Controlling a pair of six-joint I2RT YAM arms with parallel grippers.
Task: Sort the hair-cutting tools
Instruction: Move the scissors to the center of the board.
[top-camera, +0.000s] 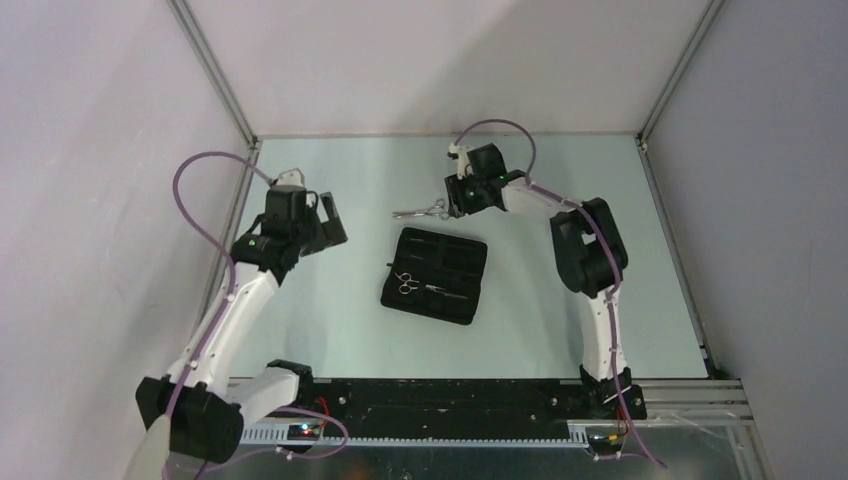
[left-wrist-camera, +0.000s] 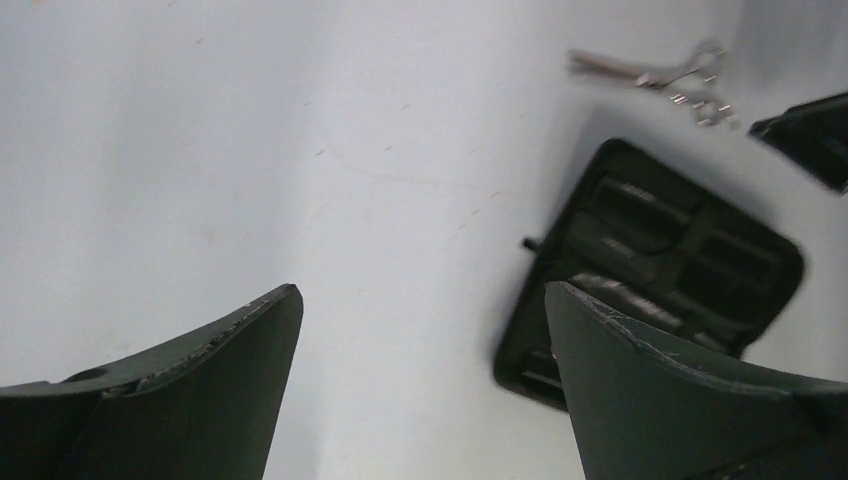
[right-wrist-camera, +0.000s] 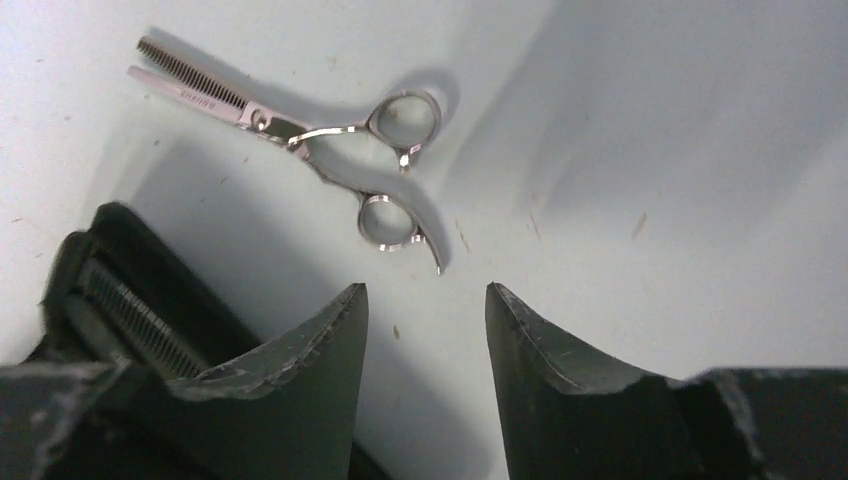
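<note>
One pair of silver scissors (top-camera: 421, 211) lies loose on the table beyond the open black case (top-camera: 455, 296); it shows in the right wrist view (right-wrist-camera: 300, 130) with toothed blades pointing left, and in the left wrist view (left-wrist-camera: 660, 75). A second pair of scissors (top-camera: 406, 283) sits inside the case. A black strap (right-wrist-camera: 125, 315) lies in the case at the lower left of the right wrist view. My right gripper (right-wrist-camera: 425, 295) is half open and empty, just short of the loose scissors' ring handles. My left gripper (left-wrist-camera: 425, 300) is open and empty over bare table, left of the case (left-wrist-camera: 770, 265).
The table (top-camera: 330, 330) is walled by white panels on the left, back and right. The black rail with both arm bases (top-camera: 430, 400) runs along the near edge.
</note>
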